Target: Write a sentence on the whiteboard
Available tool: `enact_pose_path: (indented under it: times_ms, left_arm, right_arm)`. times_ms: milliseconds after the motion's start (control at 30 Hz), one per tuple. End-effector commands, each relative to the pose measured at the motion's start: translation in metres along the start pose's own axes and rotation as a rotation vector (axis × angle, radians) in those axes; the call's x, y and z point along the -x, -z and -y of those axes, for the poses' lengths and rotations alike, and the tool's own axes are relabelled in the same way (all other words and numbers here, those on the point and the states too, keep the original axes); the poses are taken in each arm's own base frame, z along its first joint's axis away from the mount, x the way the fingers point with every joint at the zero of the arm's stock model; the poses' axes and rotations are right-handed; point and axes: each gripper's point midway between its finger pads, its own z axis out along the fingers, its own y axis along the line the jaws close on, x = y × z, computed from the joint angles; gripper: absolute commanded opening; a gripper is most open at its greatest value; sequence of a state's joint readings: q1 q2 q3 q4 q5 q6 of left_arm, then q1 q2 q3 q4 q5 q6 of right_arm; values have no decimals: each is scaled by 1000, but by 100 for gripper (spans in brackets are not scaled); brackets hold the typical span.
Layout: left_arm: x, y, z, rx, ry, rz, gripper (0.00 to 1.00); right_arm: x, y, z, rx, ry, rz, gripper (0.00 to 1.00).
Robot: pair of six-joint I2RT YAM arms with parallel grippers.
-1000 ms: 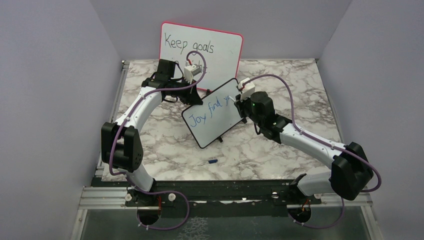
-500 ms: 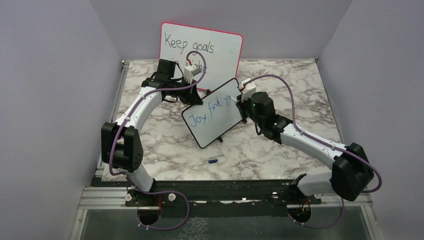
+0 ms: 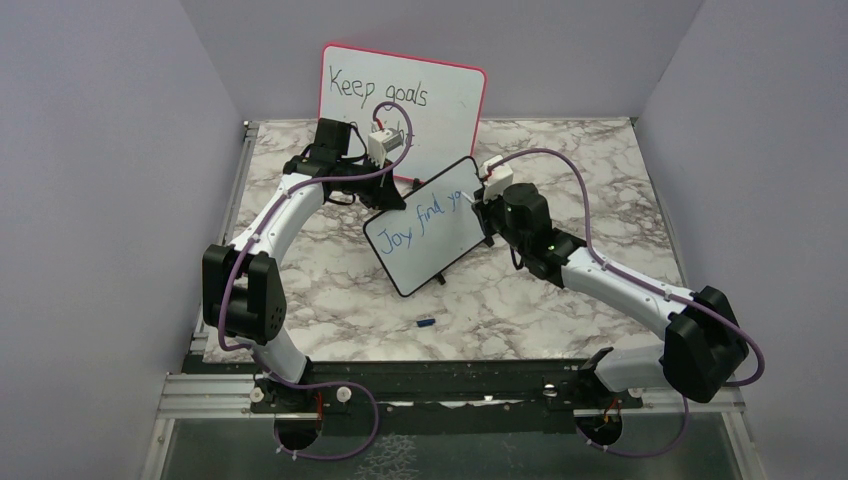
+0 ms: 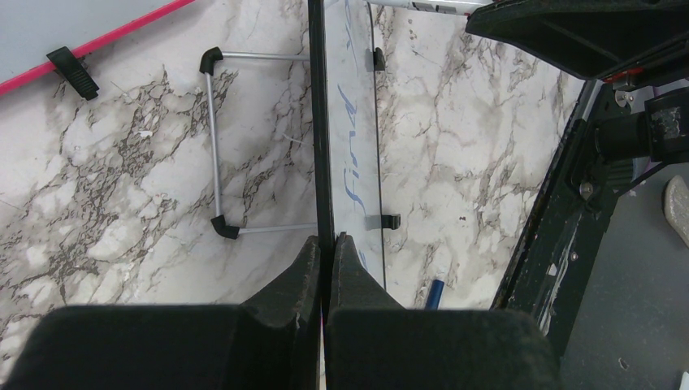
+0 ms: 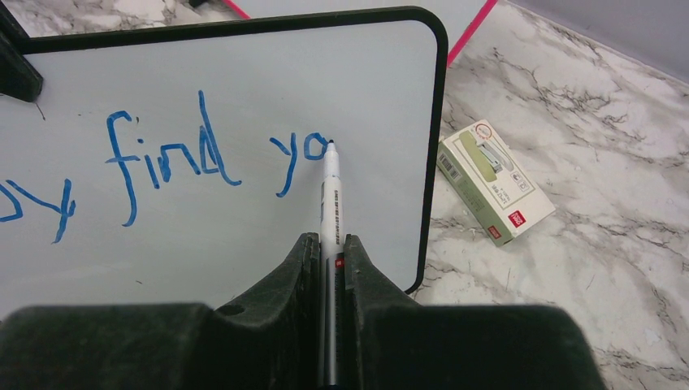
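The small black-framed whiteboard stands tilted at mid-table. My left gripper is shut on its upper-left edge; the left wrist view shows the fingers pinching the board edge-on. The sentence in blue reads "Joy find yo". My right gripper is shut on a white marker. The marker's tip touches the whiteboard just right of the "o" of the sentence. In that view the jaws clamp the marker's barrel.
A larger pink-framed board reading "Keep goals" leans at the back. A small blue cap lies on the marble in front of the boards. A green-and-white box lies right of the small board. The board's wire stand rests behind it.
The right gripper has shifted slightly right along the board with the marker, and an "o" now follows the "y". The left arm and board have not moved.
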State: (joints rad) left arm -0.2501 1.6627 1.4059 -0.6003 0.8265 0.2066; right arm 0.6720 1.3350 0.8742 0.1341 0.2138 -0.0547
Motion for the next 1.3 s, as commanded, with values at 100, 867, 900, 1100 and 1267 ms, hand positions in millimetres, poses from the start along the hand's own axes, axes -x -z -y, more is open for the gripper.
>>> enact_pose_path:
  times_ms: [100, 867, 900, 1100, 1267]
  left_arm:
    - [-34, -11, -7, 22, 20, -104, 0]
    - [-33, -10, -6, 24, 15, -101, 0]
    - [-33, -10, -6, 23, 16, -101, 0]
    - [-33, -11, -6, 23, 16, -102, 0]
    - [-34, -11, -6, 23, 19, -104, 0]
  right_arm:
    - [22, -3, 1, 12, 7, 63, 0]
    - [6, -4, -1, 20, 11, 5, 0]
    - [3, -4, -2, 24, 11, -1, 1]
    - [-10, 1, -2, 24, 7, -36, 0]
    - [-16, 3, 0, 12, 7, -51, 0]
